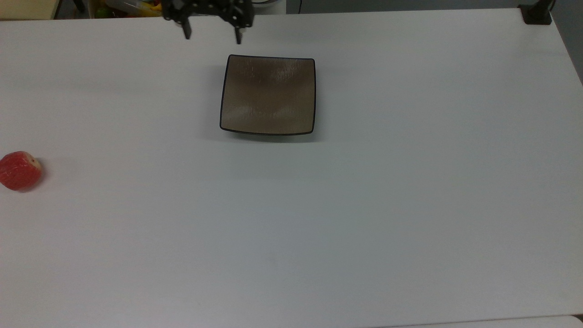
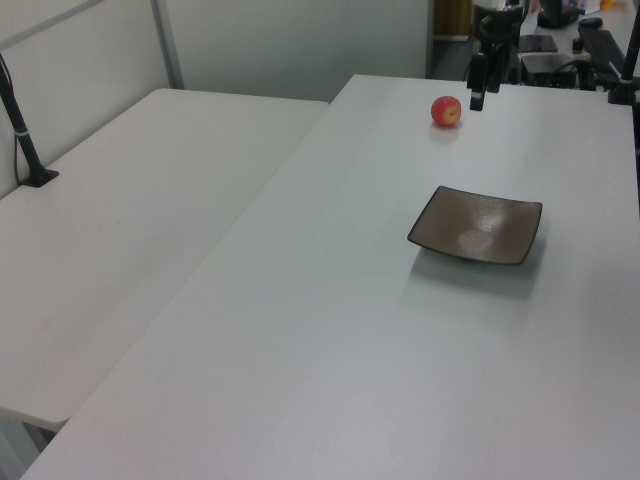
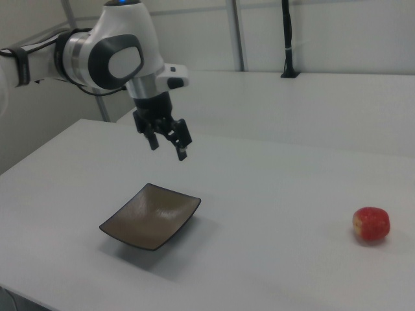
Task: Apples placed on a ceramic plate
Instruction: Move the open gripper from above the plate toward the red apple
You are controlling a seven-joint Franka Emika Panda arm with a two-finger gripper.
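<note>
Apple (image 1: pixel 19 170) at top view's far left table edge, well apart from empty ceramic plate (image 1: pixel 268 94). Gripper (image 1: pixel 211 35) aloft, fingers spread, empty. Apple likely light, firm, smooth, rolls easily; pinch across widest middle.

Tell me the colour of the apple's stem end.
Pale yellowish, on an otherwise red apple; the right view shows it.
</note>
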